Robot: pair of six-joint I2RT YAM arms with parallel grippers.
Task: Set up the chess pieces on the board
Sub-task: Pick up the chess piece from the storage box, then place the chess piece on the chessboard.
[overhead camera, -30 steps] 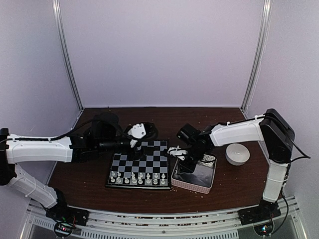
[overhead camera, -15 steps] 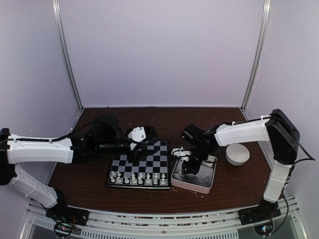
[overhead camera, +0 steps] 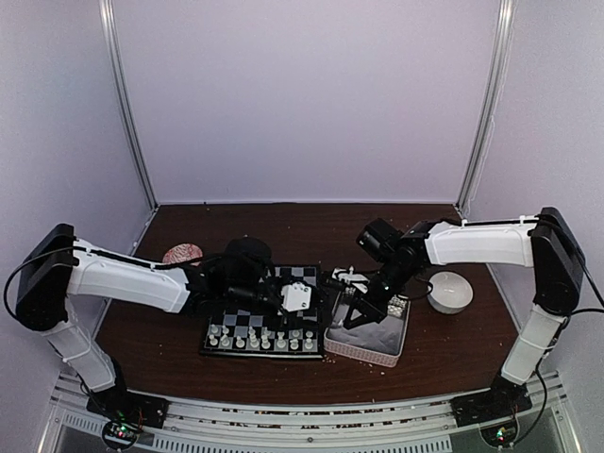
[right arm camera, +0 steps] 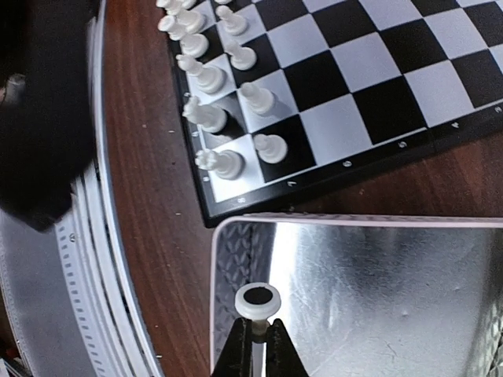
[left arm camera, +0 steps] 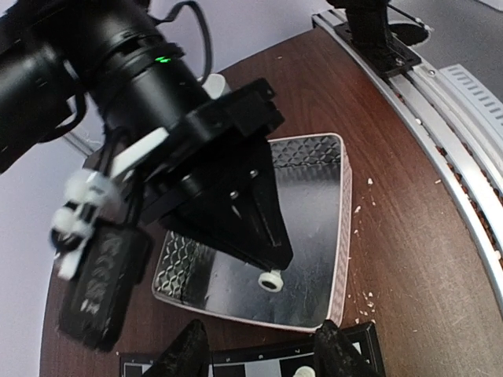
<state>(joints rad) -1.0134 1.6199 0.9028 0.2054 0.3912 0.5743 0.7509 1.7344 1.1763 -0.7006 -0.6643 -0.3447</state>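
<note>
Right wrist view: right gripper (right arm camera: 258, 338) is pressed together on a white piece (right arm camera: 258, 301), pinching its thin stem. The piece's round end with a dark centre pokes out past the fingertips. It is held up above the tray (right arm camera: 218, 267), just beside the corner wall nearest the board (right arm camera: 369, 94). It doesn't touch the tray floor.

Left gripper (left arm camera: 263, 355) is spread with nothing between the fingers, over the board's tray-side edge and facing the right gripper.

Risks as I read them:
- The grip is narrow and on a thin stem, so the piece could pivot or pop out on a fast lift or a bump.
- The tray wall is right next to the piece. A sideways move before enough height is gained would catch the rim, then drag the tray or drop the piece.
- Both grippers are close at the board/tray seam. If the right one swings toward the board without the left one clearing out, they clash.
- The set pieces (right arm camera: 208, 118) stand packed in two rows along the board's near edge. A low approach there would topple neighbours.
- The piece looks to be held base-up, not upright, so it may tip over when set down.

Room:
- The board's middle and far squares are bare, so come in from that side.
- Tray and board sit just beside each other.
- A bowl (overhead camera: 449, 291) is near the tray's far right corner.
- The rail runs along the table's (overhead camera: 283, 222) near edge, close behind the set rows.
</note>
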